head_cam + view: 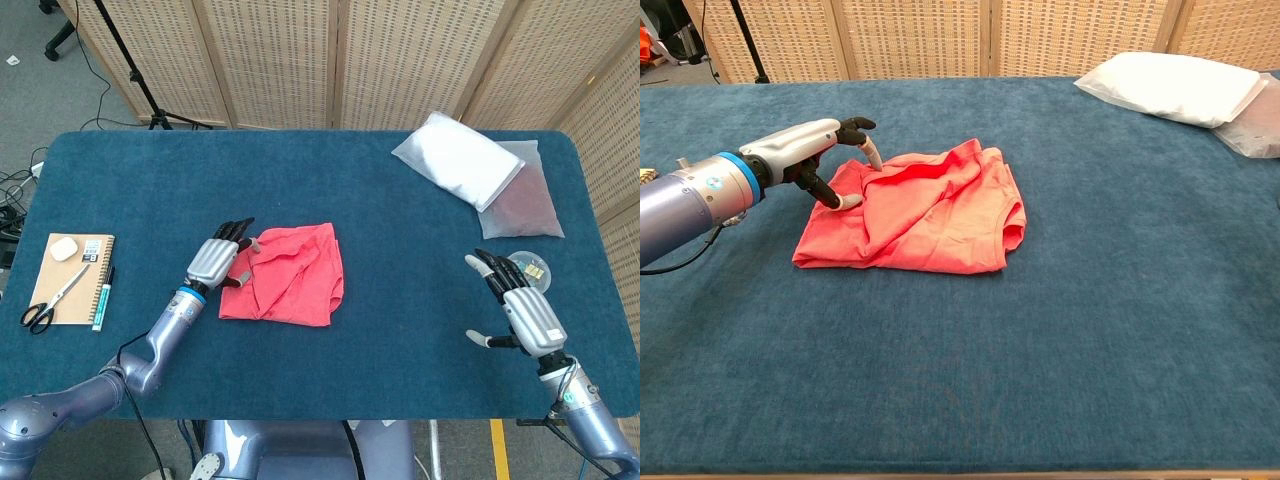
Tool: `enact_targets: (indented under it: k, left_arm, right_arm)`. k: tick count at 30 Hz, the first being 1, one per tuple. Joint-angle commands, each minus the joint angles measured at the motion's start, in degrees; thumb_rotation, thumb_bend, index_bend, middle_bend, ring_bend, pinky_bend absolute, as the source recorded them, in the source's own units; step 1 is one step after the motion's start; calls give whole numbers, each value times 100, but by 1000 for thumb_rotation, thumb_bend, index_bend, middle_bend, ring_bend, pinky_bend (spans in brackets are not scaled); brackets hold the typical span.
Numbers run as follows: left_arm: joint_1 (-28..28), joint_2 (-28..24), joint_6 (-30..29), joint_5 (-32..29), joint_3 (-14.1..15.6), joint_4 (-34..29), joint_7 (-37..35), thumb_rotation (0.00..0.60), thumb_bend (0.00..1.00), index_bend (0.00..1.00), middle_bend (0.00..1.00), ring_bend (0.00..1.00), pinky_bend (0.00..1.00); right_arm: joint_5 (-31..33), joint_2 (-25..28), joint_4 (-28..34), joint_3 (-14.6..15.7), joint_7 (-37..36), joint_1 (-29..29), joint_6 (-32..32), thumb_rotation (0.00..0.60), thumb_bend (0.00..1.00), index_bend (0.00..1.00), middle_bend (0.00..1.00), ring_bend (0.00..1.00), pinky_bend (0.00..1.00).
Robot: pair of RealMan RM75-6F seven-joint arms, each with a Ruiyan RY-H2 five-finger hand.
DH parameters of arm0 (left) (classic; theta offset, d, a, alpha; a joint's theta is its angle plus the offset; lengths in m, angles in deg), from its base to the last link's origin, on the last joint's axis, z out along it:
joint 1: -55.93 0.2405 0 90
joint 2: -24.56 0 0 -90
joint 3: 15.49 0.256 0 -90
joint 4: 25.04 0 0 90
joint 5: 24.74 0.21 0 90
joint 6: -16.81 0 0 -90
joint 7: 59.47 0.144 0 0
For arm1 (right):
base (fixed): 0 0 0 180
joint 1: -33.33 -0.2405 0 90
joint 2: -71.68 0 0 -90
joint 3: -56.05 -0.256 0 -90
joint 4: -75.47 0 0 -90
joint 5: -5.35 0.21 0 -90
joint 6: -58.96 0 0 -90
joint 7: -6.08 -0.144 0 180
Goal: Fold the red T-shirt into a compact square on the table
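The red T-shirt (288, 274) (925, 208) lies loosely folded in a rumpled rectangle at the middle of the blue table (400, 230). My left hand (216, 260) (830, 150) is at the shirt's left edge, fingers spread, its fingertips (872, 152) touching the upper left of the cloth and gripping nothing. My right hand (520, 305) hovers far to the right near the table's front edge, fingers apart and empty. It does not show in the chest view.
A white pillow-like bag (458, 160) (1175, 85) and a clear bag with dark contents (525, 205) lie at the back right. A small round dish (528, 268) sits by my right hand. A notebook (72, 278) with scissors (52, 300) and a pen lies far left.
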Motion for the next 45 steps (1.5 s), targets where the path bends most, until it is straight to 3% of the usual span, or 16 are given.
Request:
enact_targets:
  k: [1, 6, 13, 20, 33, 45]
  left_arm:
    - [-27, 79, 23, -11, -43, 80, 3, 600, 364, 388, 0, 0, 0]
    - [-60, 229, -2, -19, -118, 209, -4, 600, 408, 423, 0, 0, 0]
    - [-83, 430, 9, -45, -174, 379, 78, 600, 482, 562, 0, 0, 0]
    - [-58, 415, -132, 0, -236, 330, 31, 600, 532, 611, 0, 0, 0]
    - [-51, -257, -652, 321, -307, -1147, 467, 600, 535, 650, 0, 0, 0]
    - [-325, -18, -777, 868, -6, -1500, 1396, 600, 526, 669, 0, 0, 0]
  right_arm:
    - [5, -1, -4, -2, -3, -1, -2, 600, 0, 0, 0, 0, 0]
    - [13, -10, -16, -4, 0, -6, -15, 600, 0, 0, 0, 0, 0]
    - [16, -12, -22, -4, -8, -7, -19, 600, 0, 0, 0, 0, 0]
    - [4, -6, -15, -1, -21, -7, -14, 600, 0, 0, 0, 0, 0]
    - [-28, 12, 24, 13, -18, 1, 5, 600, 0, 0, 0, 0, 0]
    - [-40, 45, 24, 15, -95, 6, 19, 600, 0, 0, 0, 0, 0]
